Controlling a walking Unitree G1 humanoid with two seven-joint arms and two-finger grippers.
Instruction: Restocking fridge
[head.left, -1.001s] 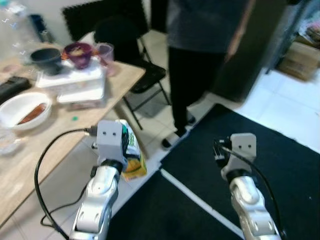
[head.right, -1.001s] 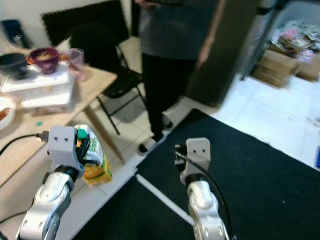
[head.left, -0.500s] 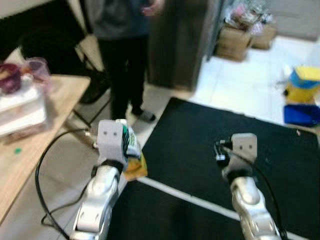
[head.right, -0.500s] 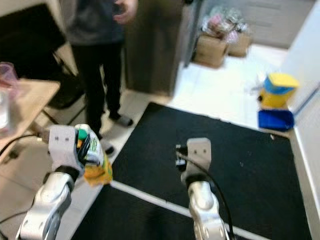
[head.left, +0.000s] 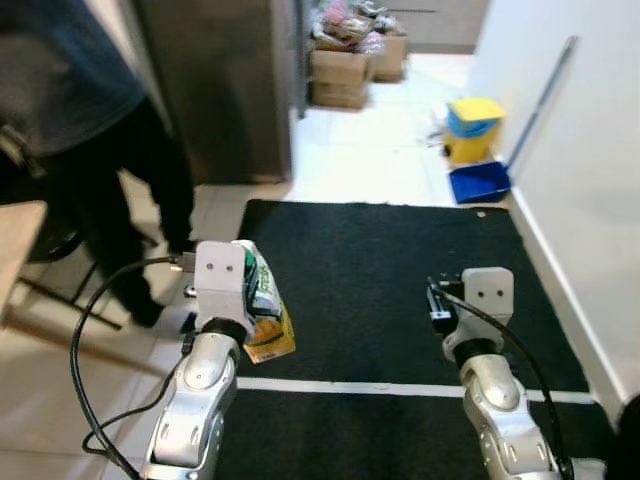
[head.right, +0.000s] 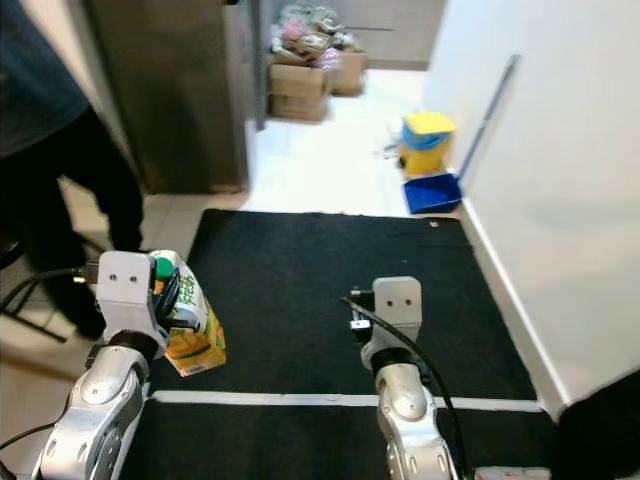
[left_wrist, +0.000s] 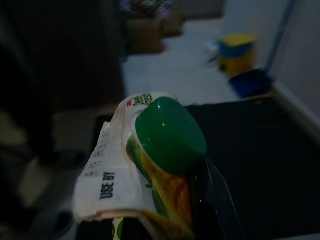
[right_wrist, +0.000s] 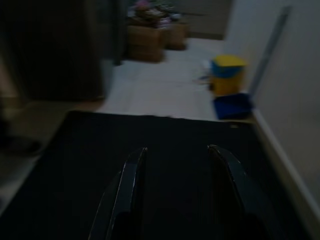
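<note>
My left gripper (head.left: 252, 300) is shut on a juice carton (head.left: 264, 318), white, green and orange with a green cap (left_wrist: 170, 134); I hold it tilted just above table height over the floor. My right gripper (right_wrist: 176, 170) is held out in front, open with nothing between its two black fingers (right_wrist: 131, 172). A tall grey fridge (head.left: 222, 85) stands ahead on the left with its door shut.
A person in dark clothes (head.left: 80, 150) stands at the left beside a table corner (head.left: 15, 255). A black mat (head.left: 400, 290) with a white stripe covers the floor. Cardboard boxes (head.left: 345, 70), a yellow bin (head.left: 472, 125) and a blue dustpan (head.left: 478, 182) lie ahead, with a white wall (head.left: 590, 150) on the right.
The whole view has swung right, away from the table toward the fridge and mat. Both arms keep the same pose, and the carton stays in my left gripper.
</note>
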